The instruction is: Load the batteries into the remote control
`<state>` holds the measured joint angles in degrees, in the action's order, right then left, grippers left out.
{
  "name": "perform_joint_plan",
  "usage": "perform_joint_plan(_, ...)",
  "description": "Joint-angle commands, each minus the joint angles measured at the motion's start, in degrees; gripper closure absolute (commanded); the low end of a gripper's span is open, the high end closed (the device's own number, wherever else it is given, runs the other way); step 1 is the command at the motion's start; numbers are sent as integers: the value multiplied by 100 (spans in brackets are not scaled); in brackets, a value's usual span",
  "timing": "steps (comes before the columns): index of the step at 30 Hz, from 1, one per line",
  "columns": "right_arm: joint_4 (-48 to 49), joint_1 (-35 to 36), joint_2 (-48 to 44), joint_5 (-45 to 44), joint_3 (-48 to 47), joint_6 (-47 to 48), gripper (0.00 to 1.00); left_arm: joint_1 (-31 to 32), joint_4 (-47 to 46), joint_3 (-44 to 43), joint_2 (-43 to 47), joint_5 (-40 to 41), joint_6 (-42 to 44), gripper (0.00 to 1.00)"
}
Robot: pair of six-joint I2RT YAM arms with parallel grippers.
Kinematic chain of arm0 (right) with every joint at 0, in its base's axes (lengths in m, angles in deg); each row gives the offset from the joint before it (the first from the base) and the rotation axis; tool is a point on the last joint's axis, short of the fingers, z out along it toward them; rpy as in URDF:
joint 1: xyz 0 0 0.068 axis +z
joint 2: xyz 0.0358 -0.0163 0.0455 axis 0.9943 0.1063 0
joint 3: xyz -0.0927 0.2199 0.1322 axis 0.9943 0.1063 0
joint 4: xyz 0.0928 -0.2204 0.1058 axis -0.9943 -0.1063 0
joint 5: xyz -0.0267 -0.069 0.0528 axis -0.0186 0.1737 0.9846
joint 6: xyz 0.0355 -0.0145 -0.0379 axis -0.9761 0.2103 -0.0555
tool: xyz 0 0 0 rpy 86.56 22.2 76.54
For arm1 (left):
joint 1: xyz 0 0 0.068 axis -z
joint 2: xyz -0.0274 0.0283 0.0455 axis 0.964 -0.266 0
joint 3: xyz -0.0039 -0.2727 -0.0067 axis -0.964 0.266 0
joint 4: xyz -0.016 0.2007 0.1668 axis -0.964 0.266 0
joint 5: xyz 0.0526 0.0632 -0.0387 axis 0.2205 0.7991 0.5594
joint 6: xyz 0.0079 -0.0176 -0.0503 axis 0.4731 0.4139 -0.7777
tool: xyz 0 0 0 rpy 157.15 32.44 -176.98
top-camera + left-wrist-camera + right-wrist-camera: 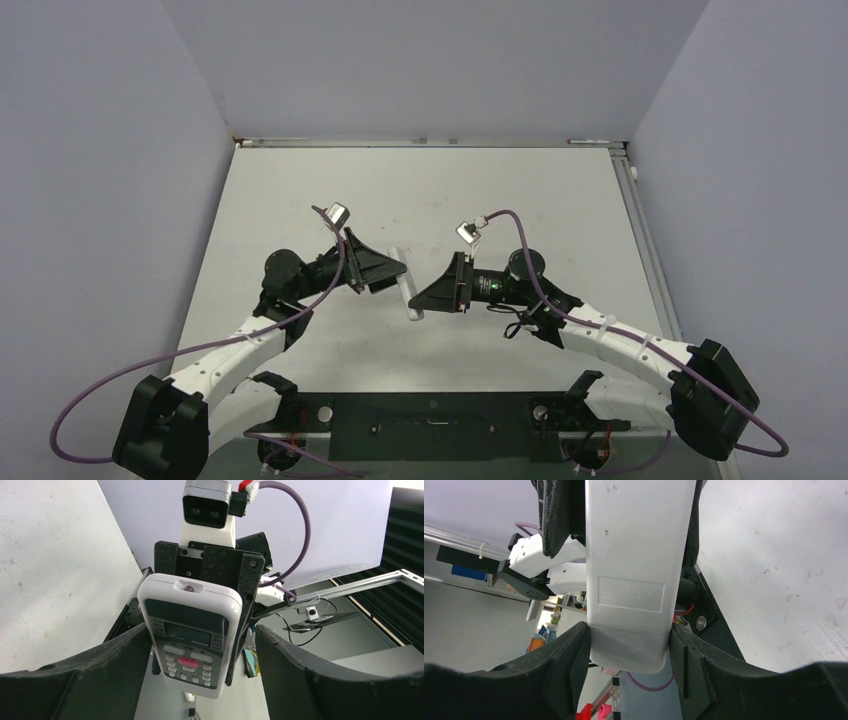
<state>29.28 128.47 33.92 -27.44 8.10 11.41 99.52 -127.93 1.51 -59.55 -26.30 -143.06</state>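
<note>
Light surface (330, 200), with both arms held above its middle, hand to hand.

Right hand (628, 626): pinching the remote control (192, 630) across its long edges at the cover end.

Left hand (202, 627): fingers part open around the same edges nearer the top, with the button face toward its camera. The remote control is held by the right hand, clear of the surface.

Battery cover (626, 652): seated flush on the plain back (so loading looks not yet begun).

Batteries: not identifiable in any view.

Hazard: the right fingers seem to bracket the cover itself, so sliding it could jam. An uneven pull between the hands could twist the handset loose and drop it.
</note>
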Motion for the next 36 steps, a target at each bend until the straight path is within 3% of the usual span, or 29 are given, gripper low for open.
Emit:
perform_joint_plan(1,1023,-27,-149,-221,133,-440,92,-16,-782,-19,192,-151,-203,29)
perform_joint_plan(5,1033,12,-178,-308,173,-486,91,-16,-892,16,229,-175,-237,34)
perform_joint_plan(12,932,47,-298,-454,232,-466,91,-8,-982,36,249,-180,-288,57)
perform_joint_plan(14,796,58,-313,-464,204,-376,89,-7,-937,11,222,-175,-252,69)
perform_joint_plan(17,209,73,-346,-470,45,-25,67,-8,-511,-77,149,-167,-53,100)
perform_joint_plan(20,-1096,61,-503,-719,-276,653,41,-8,-57,-164,142,-109,213,100)
perform_joint_plan(22,-1791,55,-650,-938,-500,1114,34,-5,485,-282,164,-68,530,100)
perform_joint_plan(30,-4607,-14,-730,-2371,-1521,2833,28,30,3382,-1141,-89,494,2173,100)
perform_joint_plan(36,-5770,-21,-708,-3759,-1960,3285,28,341,4880,-1637,-776,1433,3068,100)
